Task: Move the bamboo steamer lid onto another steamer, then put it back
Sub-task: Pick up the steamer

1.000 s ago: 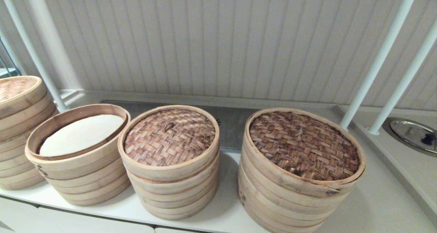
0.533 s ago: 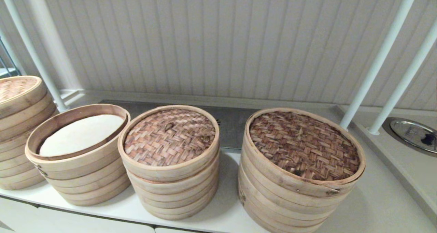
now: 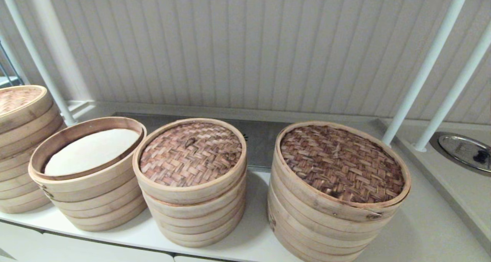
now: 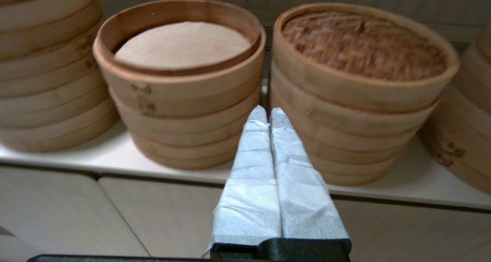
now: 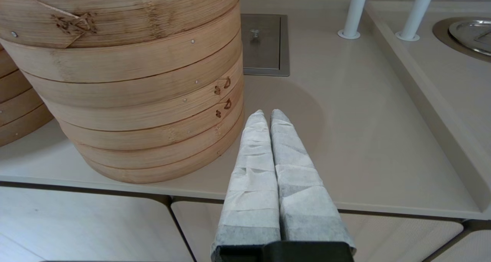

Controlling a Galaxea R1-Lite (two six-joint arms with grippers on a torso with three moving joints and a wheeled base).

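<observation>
The bamboo steamer lid (image 3: pixel 190 152), tan herringbone weave with a small dark loop handle, rests on the middle stack, another steamer (image 3: pixel 195 219). Its pale rim overhangs the narrower rings below and hides that stack's own top. The left wrist view shows the lid (image 4: pixel 364 43) too. Neither gripper appears in the head view. My left gripper (image 4: pixel 267 110) is shut and empty, in front of the counter edge, facing the gap between the lined steamer (image 4: pixel 180 81) and the middle stack (image 4: pixel 356 147). My right gripper (image 5: pixel 267 112) is shut and empty beside the base of the widest steamer (image 5: pixel 126 81).
The open steamer with a white liner (image 3: pixel 88 181) stands left of the middle stack, and another stack (image 3: pixel 19 139) at far left. The widest dark-topped steamer (image 3: pixel 341 162) stands right. White posts (image 3: pixel 422 70), a round metal cover (image 3: pixel 464 150) and a square metal plate (image 5: pixel 264 43) lie behind.
</observation>
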